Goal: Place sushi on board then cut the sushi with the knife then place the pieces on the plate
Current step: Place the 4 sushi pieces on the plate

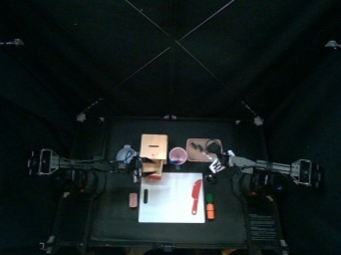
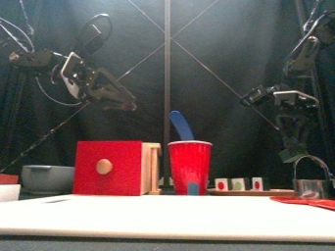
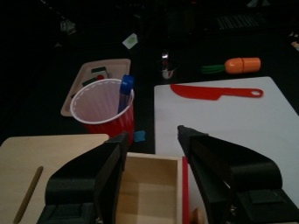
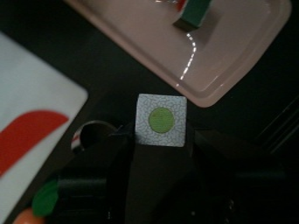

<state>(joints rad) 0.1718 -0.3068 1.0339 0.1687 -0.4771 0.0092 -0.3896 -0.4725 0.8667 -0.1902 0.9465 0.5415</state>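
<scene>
Right tool (image 4: 162, 138) is clamped on one sushi piece (image 4: 162, 117) (white with a green centre), held just off the edge of the pink tray (image 4: 233, 52), where three more pieces lie. Left tool (image 3: 152, 142) hangs with its jaws apart over the wooden box (image 3: 146, 179), gripping nothing. Beside the box, the red cup (image 3: 100, 109) holds a blue knife (image 3: 125, 87). The red knife (image 3: 214, 91) lies on the white board (image 3: 233, 131) on the worktop.

two knives (image 3: 216, 91) (image 3: 125, 86), one cup (image 3: 100, 112), one board (image 3: 239, 131)
</scene>
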